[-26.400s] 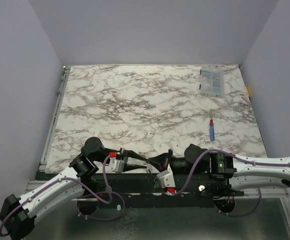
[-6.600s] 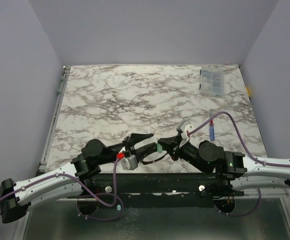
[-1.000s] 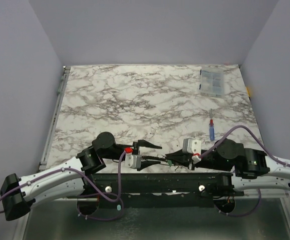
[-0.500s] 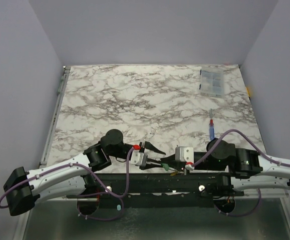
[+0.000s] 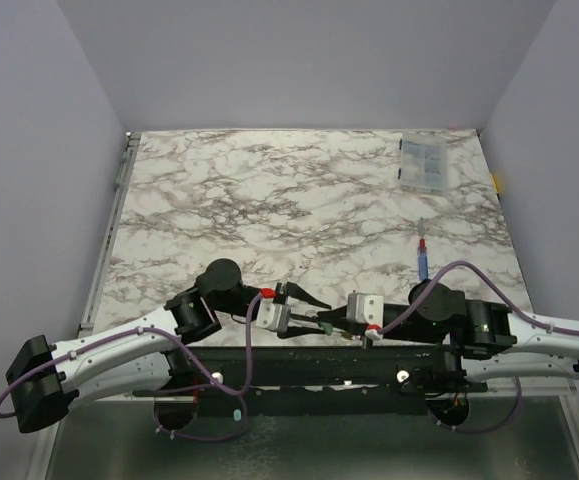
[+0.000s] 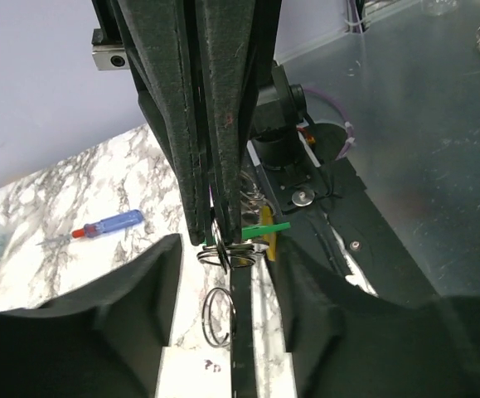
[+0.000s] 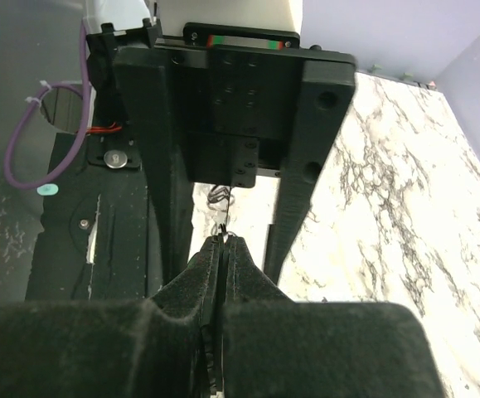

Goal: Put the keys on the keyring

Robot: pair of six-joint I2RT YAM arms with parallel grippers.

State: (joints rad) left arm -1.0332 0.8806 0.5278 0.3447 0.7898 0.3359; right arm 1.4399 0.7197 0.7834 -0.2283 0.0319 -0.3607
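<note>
My right gripper (image 7: pixel 225 240) is shut on a stack of thin metal rings, the keyring (image 6: pixel 227 253), seen edge-on. A bright green key (image 6: pixel 266 227) and a pale yellow key (image 6: pixel 270 249) stick out beside those rings. In the top view my right gripper (image 5: pixel 323 322) points left at the table's near edge. My left gripper (image 6: pixel 234 247) is open, its fingers (image 6: pixel 82 315) either side of the right gripper's tip (image 6: pixel 215 236). A second thin wire ring (image 6: pixel 217 315) and a narrow black strip (image 6: pixel 241 340) lie between the left fingers.
A blue stick with a red tip (image 5: pixel 422 262) lies on the marble table (image 5: pixel 269 200) at the right. A clear plastic box (image 5: pixel 424 165) sits at the far right corner. The black base rail (image 5: pixel 299 365) runs just below both grippers.
My right gripper has risen with the rings and keys. My left gripper has edged right and stayed open, so the two tips now meet.
</note>
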